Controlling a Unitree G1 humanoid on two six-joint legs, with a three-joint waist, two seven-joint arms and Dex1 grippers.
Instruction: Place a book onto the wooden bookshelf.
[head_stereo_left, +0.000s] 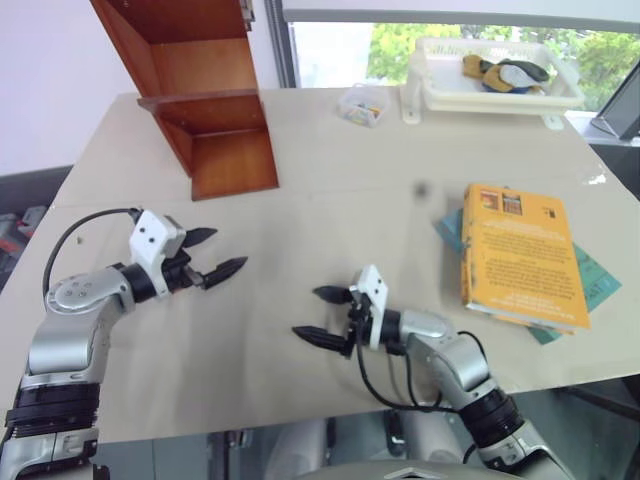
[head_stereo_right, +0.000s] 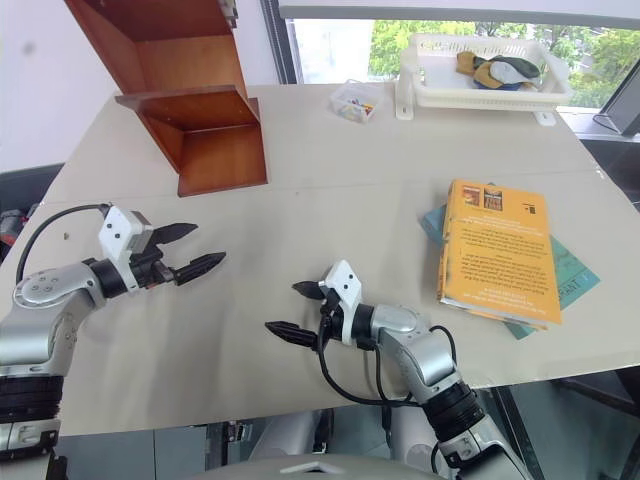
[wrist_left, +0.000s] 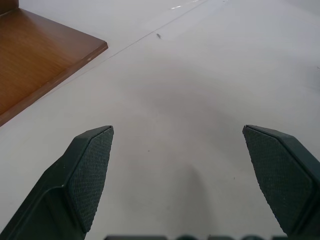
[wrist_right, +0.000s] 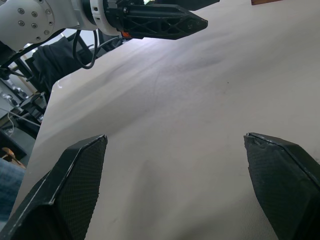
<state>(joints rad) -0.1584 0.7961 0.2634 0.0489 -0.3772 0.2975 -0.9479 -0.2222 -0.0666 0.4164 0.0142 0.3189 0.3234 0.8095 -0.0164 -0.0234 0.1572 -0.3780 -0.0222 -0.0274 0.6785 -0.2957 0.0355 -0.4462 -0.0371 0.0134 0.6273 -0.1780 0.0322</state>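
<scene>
Not started: yellow-orange book (head_stereo_left: 522, 255) lies on the counter (head_stereo_left: 330, 190), ungrasped. Left hand (head_stereo_left: 212, 252) and right hand (head_stereo_left: 322, 315) both wide, empty. Wooden bookshelf's lower compartments bare.

The pale desk (head_stereo_left: 330, 210) carries the bookshelf (head_stereo_left: 205, 110) at its far left, a small clear box (head_stereo_left: 361, 104), a white tray (head_stereo_left: 495, 85), and a teal book (head_stereo_left: 590, 275) under the book (head_stereo_left: 520, 255).
</scene>
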